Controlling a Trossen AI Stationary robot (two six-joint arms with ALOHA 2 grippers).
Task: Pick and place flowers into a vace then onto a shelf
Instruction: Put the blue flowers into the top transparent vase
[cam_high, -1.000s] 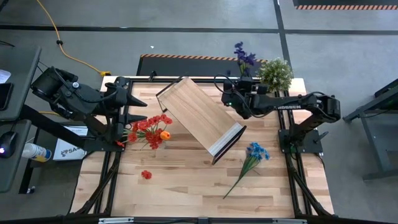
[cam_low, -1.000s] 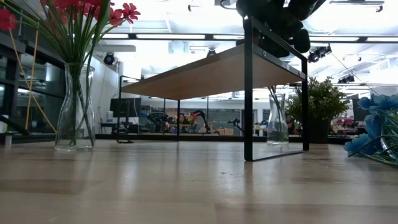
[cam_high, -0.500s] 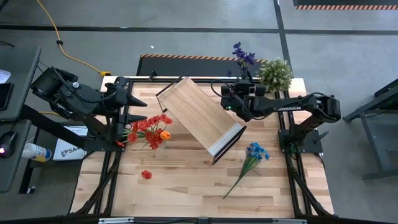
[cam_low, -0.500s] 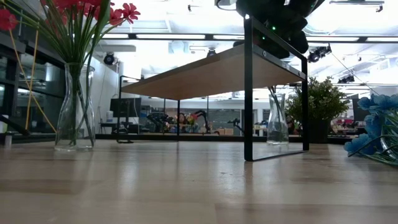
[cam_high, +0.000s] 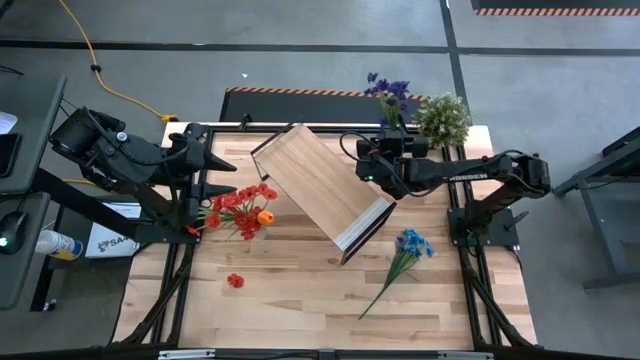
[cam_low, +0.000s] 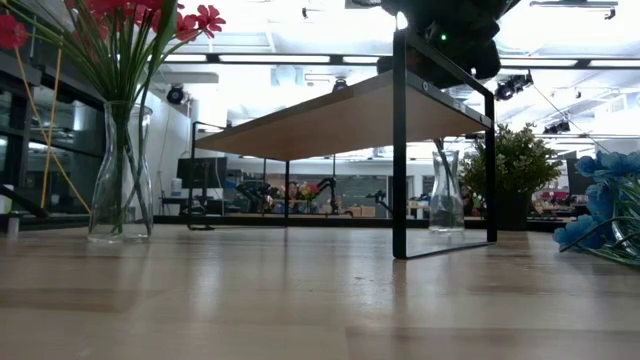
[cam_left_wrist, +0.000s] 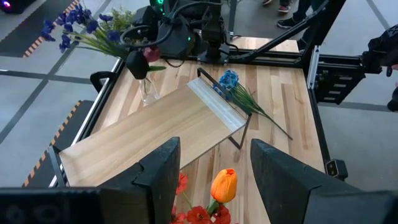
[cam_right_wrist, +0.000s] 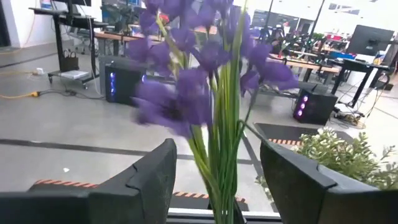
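Purple flowers (cam_high: 385, 88) (cam_right_wrist: 199, 81) lean out past the table's far edge. Their green stems run down between the fingers of my right gripper (cam_high: 388, 138) (cam_right_wrist: 216, 146), which is open. A clear glass vase (cam_low: 445, 195) (cam_left_wrist: 148, 93) stands under that gripper, with stem ends inside it. A second vase (cam_low: 120, 170) holds red and orange flowers (cam_high: 240, 210). My left gripper (cam_left_wrist: 214, 146) waits open above that bunch. Blue flowers (cam_high: 405, 250) lie flat on the table. The shelf (cam_high: 320, 190) stands diagonally on black legs. My right gripper comes level toward the far edge, with a finger on either side of the purple flowers' stems (cam_right_wrist: 221, 186). A gap shows on both sides of the stems. Whether a finger touches them, I cannot tell.
A bushy pale-green potted plant (cam_high: 443, 115) stands at the far right corner, just beside the purple flowers. A loose red bloom (cam_high: 235, 281) lies on the table near the left side. Bare wood table (cam_high: 300, 310) stretches along the near edge.
My right gripper has shifted slightly toward the table's near edge. The purple blooms have swung, leaning more to the left. The vases, the shelf and the left arm have stayed put.
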